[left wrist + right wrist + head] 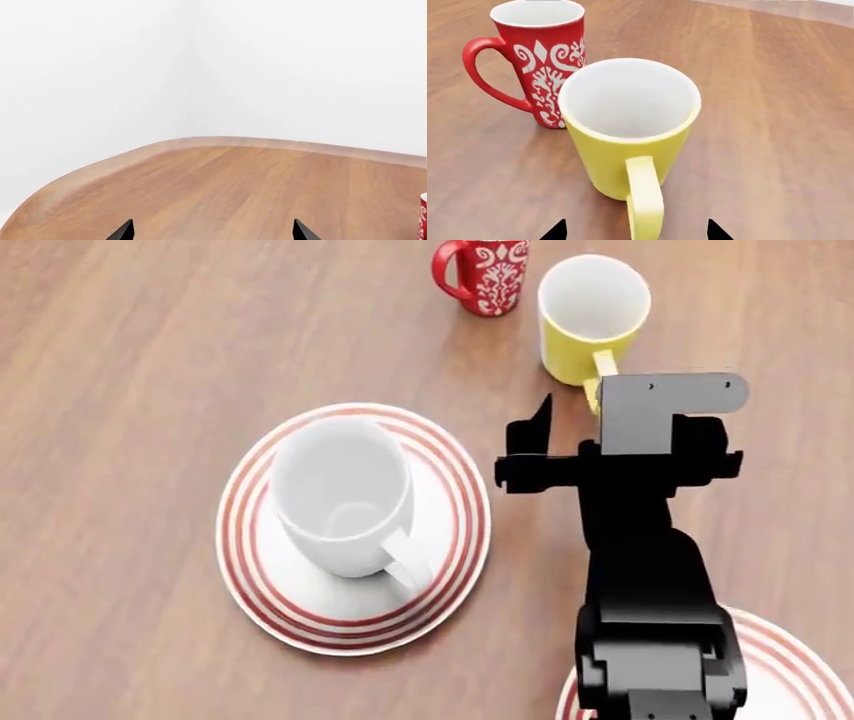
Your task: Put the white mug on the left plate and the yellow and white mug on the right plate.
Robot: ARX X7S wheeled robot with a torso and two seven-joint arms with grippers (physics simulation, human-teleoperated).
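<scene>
The white mug (344, 498) already stood upright on the left plate (254, 540), its handle turned toward the near edge of the table (120, 340), so that half of the job looked done. The yellow and white mug (591, 315) was not yet moved: it sat on the bare wood near the far edge, just beside a red patterned mug (485, 273), with its handle pointing back toward the robot. That made the handle the natural thing to seize.

The right gripper (635, 231) was lined up for exactly this. In the right wrist view its two dark fingertips stood apart, one on either side of the yellow handle, not closed on it. From the head view the arm reached out over the table toward the mug, hiding the gripper's tips. The right plate (787, 660) lay at the near right corner, partly under the arm, waiting for the mug.

The left gripper (213, 234) was well away from all this, its fingertips spread and holding nothing, looking out over a rounded far corner of the table, where a sliver of the red mug (423, 215) showed at the picture's border.
</scene>
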